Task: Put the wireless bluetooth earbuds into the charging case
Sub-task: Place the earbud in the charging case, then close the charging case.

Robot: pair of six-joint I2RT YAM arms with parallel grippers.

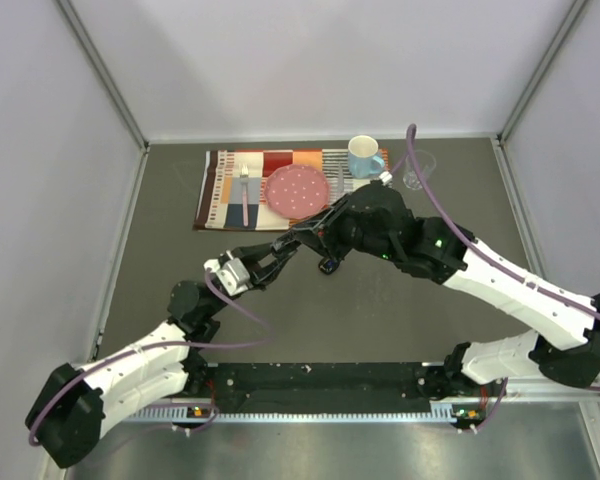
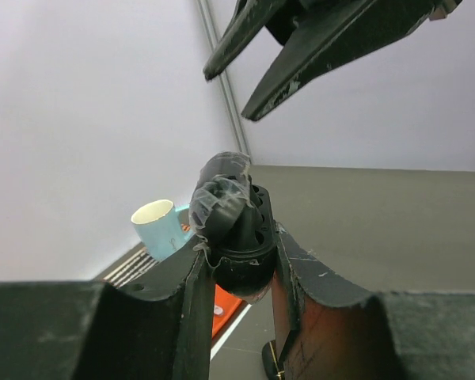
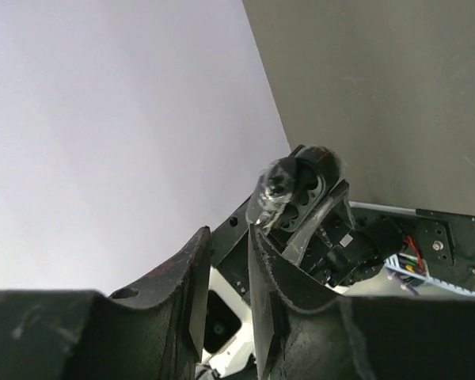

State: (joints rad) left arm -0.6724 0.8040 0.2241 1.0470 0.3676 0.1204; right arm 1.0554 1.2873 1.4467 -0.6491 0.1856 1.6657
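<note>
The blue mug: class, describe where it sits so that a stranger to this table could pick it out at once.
At the far side of the grey table lies a patterned placemat. The mug stands at its far right corner, between a pink dotted plate and a clear glass. It alone is light blue and has a handle.

The charging case (image 2: 245, 269) was smooth black plastic, faintly glossy, its upper part wrapped in wrinkled clear film (image 2: 218, 198). The left gripper (image 2: 239, 247) had matt black fingers (image 2: 174, 301), scuffed pale along the edges. The tabletop (image 2: 396, 222) was dull, finely flecked grey. The mug (image 2: 160, 229) shone like glazed ceramic; the placemat (image 1: 230, 190) looked like woven cloth.
</note>
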